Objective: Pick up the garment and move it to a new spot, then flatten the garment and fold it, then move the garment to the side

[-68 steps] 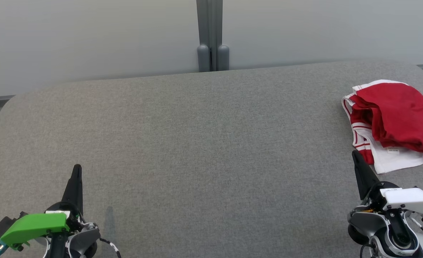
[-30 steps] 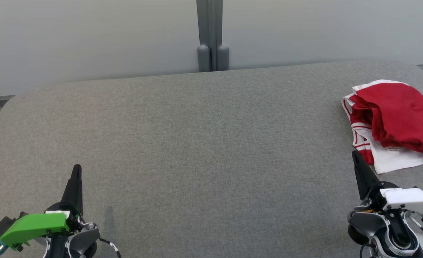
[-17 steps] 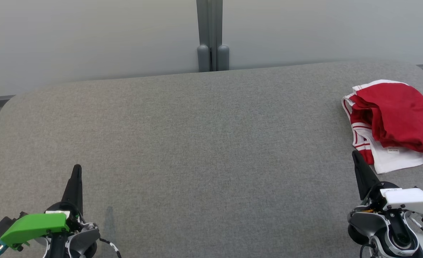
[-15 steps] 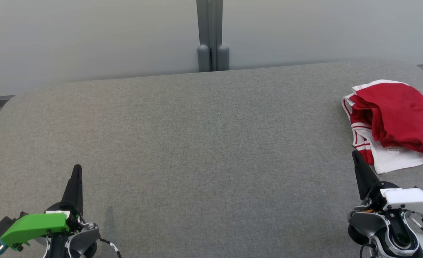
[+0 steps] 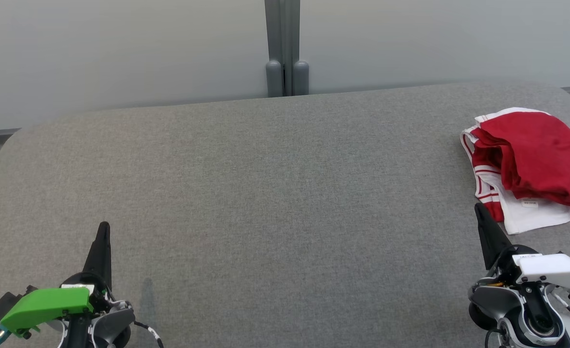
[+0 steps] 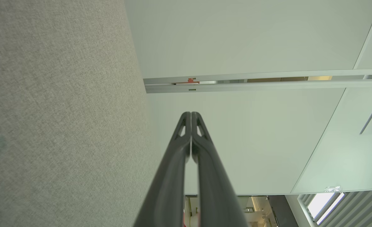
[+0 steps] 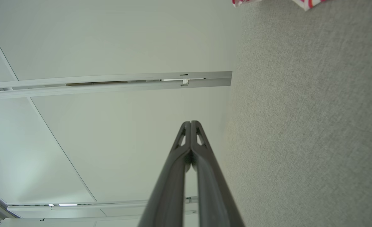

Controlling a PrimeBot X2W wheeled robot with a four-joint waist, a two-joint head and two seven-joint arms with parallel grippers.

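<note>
While the red and white garment [image 5: 531,164] is lying crumpled at the right edge of the grey fabric-covered table [image 5: 275,193], both arms are sitting low near the front. The left gripper [image 5: 103,227] is keeping its fingers pressed together, empty, well apart from the garment. The right gripper [image 5: 478,208], likewise pressed together and empty, is pointing level just beside the garment's striped corner.

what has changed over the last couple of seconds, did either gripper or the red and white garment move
Nothing visibly changed. The left gripper and right gripper stay shut, holding nothing, low at the near side of the grey table. The red and white garment lies in the same bunched heap at the table's right side.
</note>
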